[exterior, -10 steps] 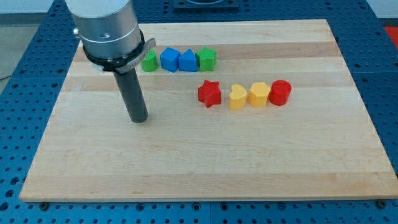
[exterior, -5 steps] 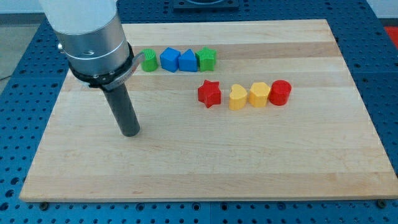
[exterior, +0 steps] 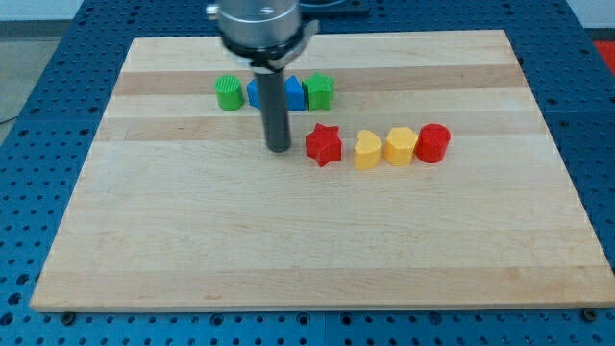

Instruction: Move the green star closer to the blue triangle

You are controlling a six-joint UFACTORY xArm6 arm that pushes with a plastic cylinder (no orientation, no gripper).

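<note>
The green star sits near the view's top, touching the right side of the blue triangle, which the rod partly hides. A blue block and a green round block continue that row to the left. My tip rests on the board below the blue blocks and just left of the red star, apart from it.
A row lies right of my tip: red star, yellow heart, yellow block, red round block. The wooden board lies on a blue perforated table.
My tip has moved from the board's left part to the right and upward, ending beside the red star. No block has moved.
</note>
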